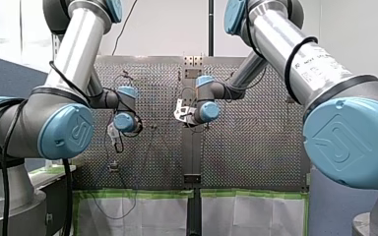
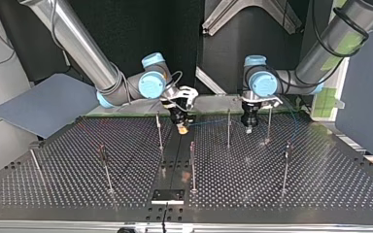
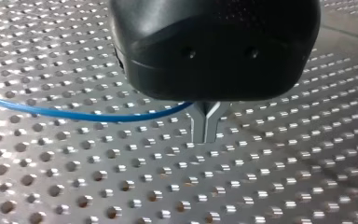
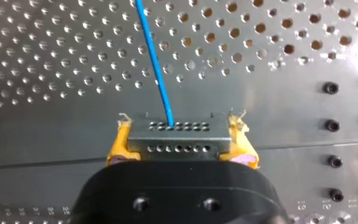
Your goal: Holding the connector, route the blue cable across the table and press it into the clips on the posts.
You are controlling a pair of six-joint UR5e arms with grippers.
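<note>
1. At the top view's left, a grey sheet (image 2: 43,104) lay beyond the edge of the table (image 2: 320,187), well apart from the work. I judged it no hindrance.
2. My right gripper (image 2: 181,127) stood near the table's far edge. Its yellow pads were clamped on the connector (image 4: 177,138), one against each end.
3. The blue cable (image 4: 154,65) left the connector's upper face and ran toward the top view's right, clear above the table, to my left gripper (image 3: 206,133).
4. My left gripper's metal fingers were closed tip to tip. The cable ran into the notch at their roots, and I could not tell whether it was pinched or only guided.
5. Judgement: routing was in hand and at an early stage. I saw no clip holding the cable.
6. Judgement: the next move called for carrying the span to a post and lowering it into the clip, with the connector kept clamped and the line kept taut.
7. Obstructions:
   - The first post (image 2: 159,132) stood just beside my right gripper.
   - The middle post (image 2: 228,128) stood between the grippers.
   - The third post (image 2: 269,125) stood just beside my left gripper.
   - The nearer posts (image 2: 192,162) stood apart.
   - The clips were too small to read.
</note>
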